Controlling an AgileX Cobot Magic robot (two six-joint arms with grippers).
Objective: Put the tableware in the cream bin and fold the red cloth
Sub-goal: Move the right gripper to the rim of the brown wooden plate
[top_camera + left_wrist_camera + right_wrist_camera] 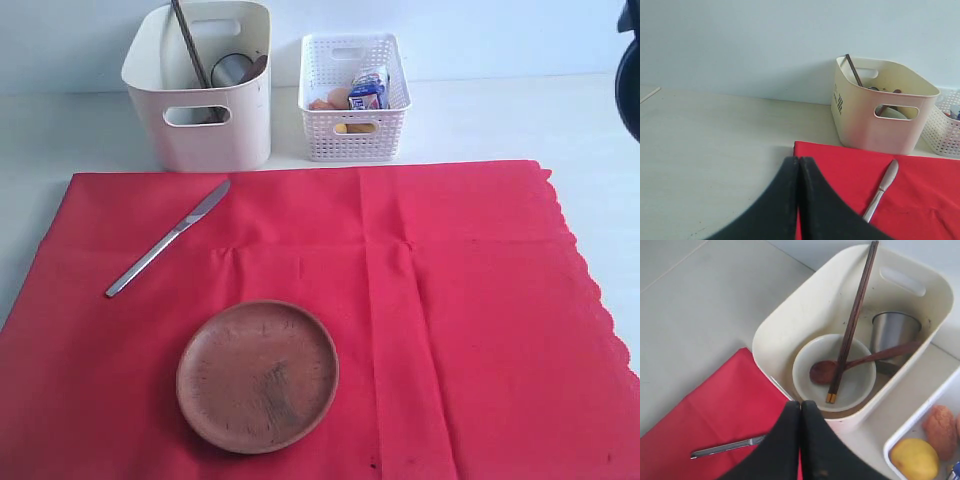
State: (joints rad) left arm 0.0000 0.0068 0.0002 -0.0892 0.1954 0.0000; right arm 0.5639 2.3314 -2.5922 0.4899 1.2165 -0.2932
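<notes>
The red cloth [450, 300] lies spread flat over the table. On it rest a silver table knife [168, 238] and a round brown plate [258, 375]. The cream bin [200, 100] stands behind the cloth. Inside it are a white bowl [860, 385], a wooden spoon [821, 372], dark chopsticks [852, 325] leaning on the rim, and a steel cup [892, 332]. My right gripper [800, 404] is in the air well away from the bin, shut and empty. My left gripper [799, 160] is shut and empty in the air, with the cloth's corner [810, 150] and the knife [882, 189] well ahead of it.
A white lattice basket [355, 100] next to the bin holds a milk carton [368, 90], a lemon [914, 458] and other food. A dark part of the right arm [630, 80] shows at the exterior view's top right edge. A pale wall backs the table.
</notes>
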